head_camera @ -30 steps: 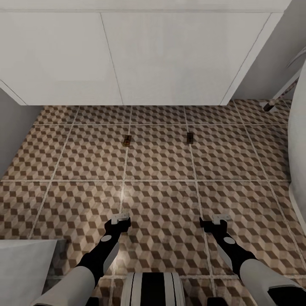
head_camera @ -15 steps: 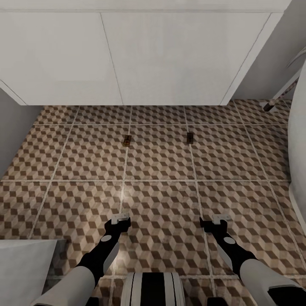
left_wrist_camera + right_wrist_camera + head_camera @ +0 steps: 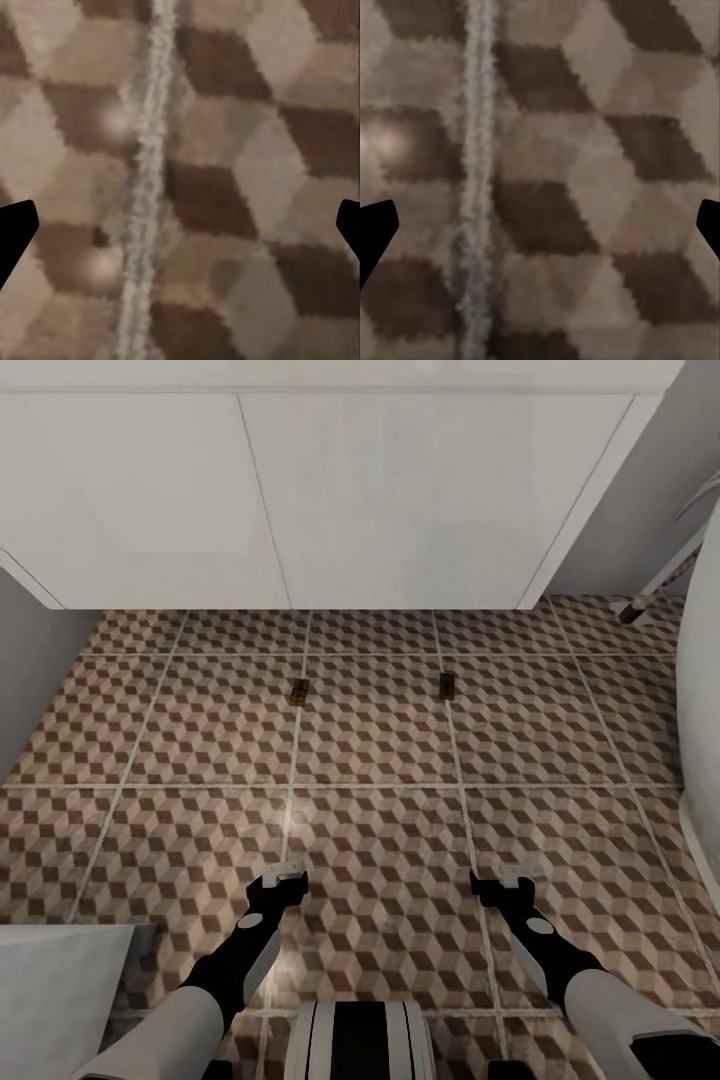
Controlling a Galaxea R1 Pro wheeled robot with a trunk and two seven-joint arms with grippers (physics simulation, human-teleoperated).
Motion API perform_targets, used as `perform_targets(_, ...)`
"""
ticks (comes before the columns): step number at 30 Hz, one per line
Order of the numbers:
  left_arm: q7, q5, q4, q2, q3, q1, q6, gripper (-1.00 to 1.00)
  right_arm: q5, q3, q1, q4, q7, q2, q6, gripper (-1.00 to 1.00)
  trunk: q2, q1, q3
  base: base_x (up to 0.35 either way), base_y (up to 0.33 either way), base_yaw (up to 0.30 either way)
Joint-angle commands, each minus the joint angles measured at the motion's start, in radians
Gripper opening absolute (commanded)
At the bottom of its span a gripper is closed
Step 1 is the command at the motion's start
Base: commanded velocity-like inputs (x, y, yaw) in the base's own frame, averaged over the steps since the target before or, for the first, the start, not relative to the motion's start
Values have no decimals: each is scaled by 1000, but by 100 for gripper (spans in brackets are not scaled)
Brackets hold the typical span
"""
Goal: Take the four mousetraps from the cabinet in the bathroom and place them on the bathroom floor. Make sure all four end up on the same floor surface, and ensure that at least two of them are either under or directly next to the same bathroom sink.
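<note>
Head view: two mousetraps (image 3: 297,691) (image 3: 447,683) are seen laid on the bathroom floor (image 3: 380,830) near the white drawer unit (image 3: 300,500), both grippers (image 3: 283,877) (image 3: 520,874) spread empty, two judged outstanding

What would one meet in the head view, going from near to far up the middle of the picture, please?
Left gripper and right gripper → bare bathroom floor → two mousetraps → white drawer unit.
</note>
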Motion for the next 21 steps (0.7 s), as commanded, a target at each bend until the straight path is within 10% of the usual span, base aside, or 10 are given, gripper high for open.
perform_targets(1, 8, 11, 1, 1, -8, 0, -4, 100, -11, 9, 0, 1, -3, -1, -3, 100, 0, -1, 4, 0, 0, 0)
perform_targets(21, 10, 10, 0, 1, -10, 0, -4, 100, -10, 10, 0, 1, -2, -1, -6, 100, 5, -10, 81, 0, 0, 0)
